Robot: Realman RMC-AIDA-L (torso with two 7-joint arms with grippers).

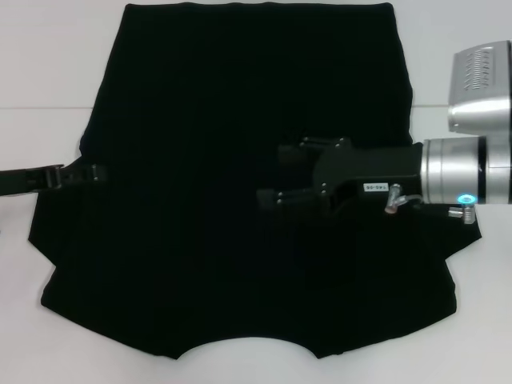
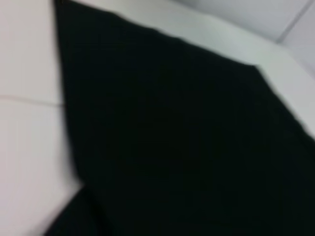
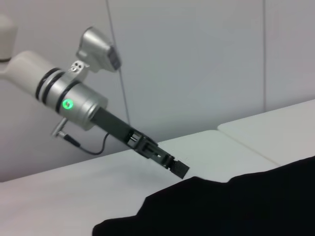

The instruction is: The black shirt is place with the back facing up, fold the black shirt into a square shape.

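- Head view: the black shirt [image 1: 240, 200] lies spread flat on the white table [image 1: 48, 64], plain side up; the right gripper [image 1: 272, 174] hovers over its middle, fingers apart.
- Right wrist view shows the left gripper [image 3: 181, 169] (fingers seemingly together) — angled down at the shirt's edge.
- Left wrist view: only black cloth on the table.

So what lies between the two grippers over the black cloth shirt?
Only plain black shirt cloth, nothing else: the head view shows it from the left gripper at its left edge to the right gripper above its middle.
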